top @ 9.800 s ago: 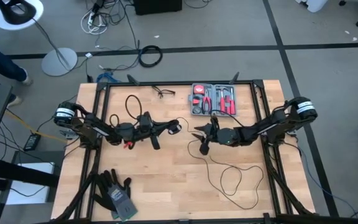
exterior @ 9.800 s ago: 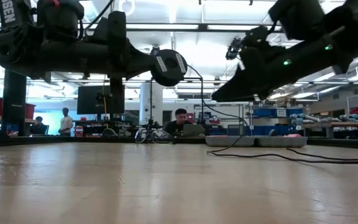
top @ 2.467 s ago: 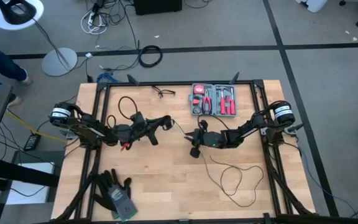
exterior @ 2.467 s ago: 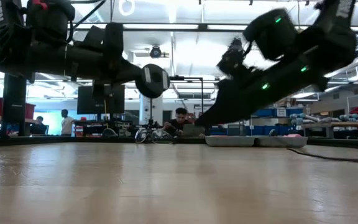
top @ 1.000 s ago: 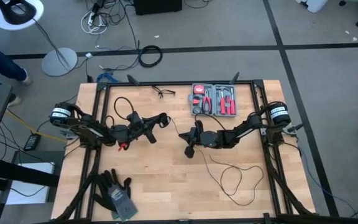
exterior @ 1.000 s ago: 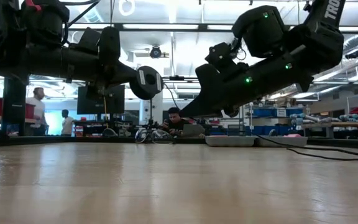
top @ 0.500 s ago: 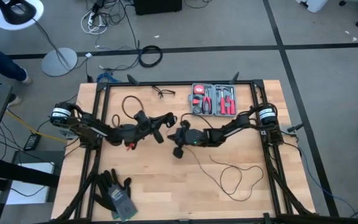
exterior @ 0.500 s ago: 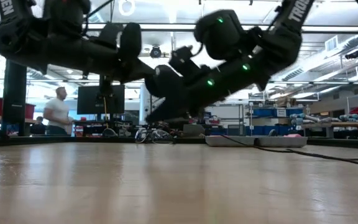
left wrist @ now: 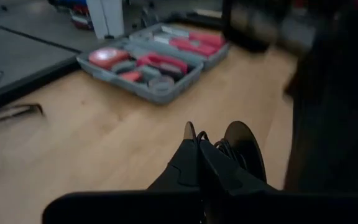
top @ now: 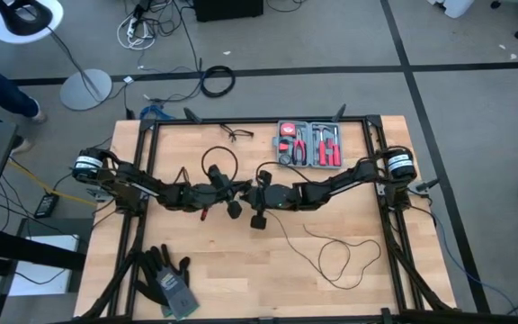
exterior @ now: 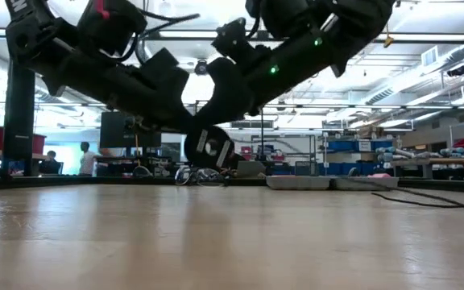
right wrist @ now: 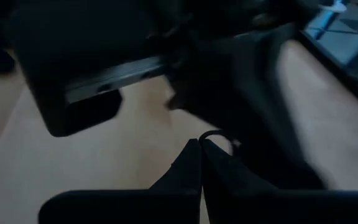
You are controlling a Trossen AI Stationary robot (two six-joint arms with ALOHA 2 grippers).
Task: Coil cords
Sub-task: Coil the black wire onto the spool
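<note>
Wooden desk (top: 241, 261) is sitting in a big lab, with people showing far back in the low view. I'm seeing both arms meeting near the desk's middle. Left pincer (top: 237, 191) is reaching in from the left, fingers pressed together and pinching the thin black cord (top: 335, 256), with the round puck (left wrist: 243, 148) sitting right at its tips in the left wrist view. Right pincer (top: 257, 180) is coming in from the right, almost touching the left one; its fingers (right wrist: 199, 163) are pressed together too, cord running between the tips. A small loop of the arm's own cable is arching over the left pincer; the rest of the cord is trailing right and lying in loose loops on the desk's near-right part. Red tool tray (top: 308, 144), wire glasses (top: 235, 133) and gloves (top: 165, 279) are lying well apart.
</note>
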